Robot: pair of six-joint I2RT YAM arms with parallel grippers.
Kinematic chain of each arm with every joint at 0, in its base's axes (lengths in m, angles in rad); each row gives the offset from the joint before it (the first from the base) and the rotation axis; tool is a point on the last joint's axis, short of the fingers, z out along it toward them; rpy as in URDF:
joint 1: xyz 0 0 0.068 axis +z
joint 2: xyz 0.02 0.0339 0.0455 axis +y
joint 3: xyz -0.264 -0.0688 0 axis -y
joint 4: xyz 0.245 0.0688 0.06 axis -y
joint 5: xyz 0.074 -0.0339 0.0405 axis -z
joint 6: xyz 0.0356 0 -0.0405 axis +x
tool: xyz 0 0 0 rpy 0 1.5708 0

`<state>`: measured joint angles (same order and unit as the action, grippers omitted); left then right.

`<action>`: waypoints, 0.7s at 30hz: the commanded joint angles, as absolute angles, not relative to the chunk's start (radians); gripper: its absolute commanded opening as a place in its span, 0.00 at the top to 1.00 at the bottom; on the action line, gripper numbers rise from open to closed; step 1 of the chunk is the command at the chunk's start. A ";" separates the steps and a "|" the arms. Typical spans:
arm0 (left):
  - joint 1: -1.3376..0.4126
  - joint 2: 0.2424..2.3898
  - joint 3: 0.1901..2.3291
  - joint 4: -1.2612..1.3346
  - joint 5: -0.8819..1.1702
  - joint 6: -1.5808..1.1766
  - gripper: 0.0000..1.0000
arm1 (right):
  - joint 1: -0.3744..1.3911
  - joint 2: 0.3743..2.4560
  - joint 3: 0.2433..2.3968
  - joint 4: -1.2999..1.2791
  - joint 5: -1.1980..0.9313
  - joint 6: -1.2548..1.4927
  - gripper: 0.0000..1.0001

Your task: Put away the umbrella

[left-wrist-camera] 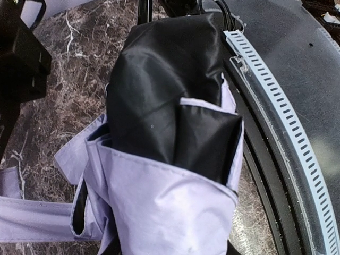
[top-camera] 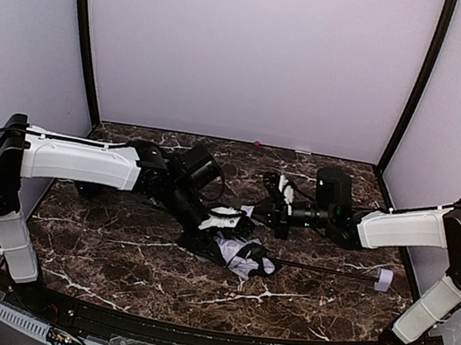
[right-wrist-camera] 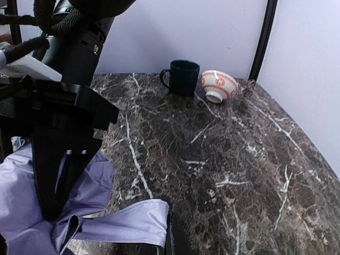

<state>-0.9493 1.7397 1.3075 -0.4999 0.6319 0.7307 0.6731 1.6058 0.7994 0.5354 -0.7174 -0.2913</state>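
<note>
Umbrella point(left-wrist-camera: 170, 159) bundled, apparently gripped between left fingers point(right-wrist-camera: 45, 180); right fingers point(right-wrist-camera: 175, 241) closed beside its strap point(right-wrist-camera: 127, 218).

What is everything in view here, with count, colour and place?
folding umbrella, pale lavender fabric canopy with black underside: one, bunched mid-table, thin black shaft and knob handle pointing right
dark ceramic mug: one, near-black, far table corner
red-patterned white bowl: one, beside the mug
brown marble table: one, white-veined, under everything
left arm: one, white and black, jaws over the canopy
right arm: one, white and black, jaws shut beside the fabric strap
</note>
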 commanded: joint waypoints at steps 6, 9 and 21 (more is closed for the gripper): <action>-1.030 1.903 1.251 -0.841 0.524 0.714 1.00 | 0.683 1.508 0.793 0.710 -0.535 -0.406 1.00; -1.031 1.973 1.280 -0.840 0.444 0.699 1.00 | 0.767 1.497 0.733 0.786 -0.387 -0.468 0.98; -1.026 2.085 1.310 -0.777 0.441 0.722 1.00 | 0.791 1.616 0.598 0.935 -0.336 -0.326 0.93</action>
<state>-1.0115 1.9976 1.3571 -0.5987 0.4404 0.7238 0.8043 1.5982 0.6231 0.6655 -0.4290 -0.3946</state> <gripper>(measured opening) 0.359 0.056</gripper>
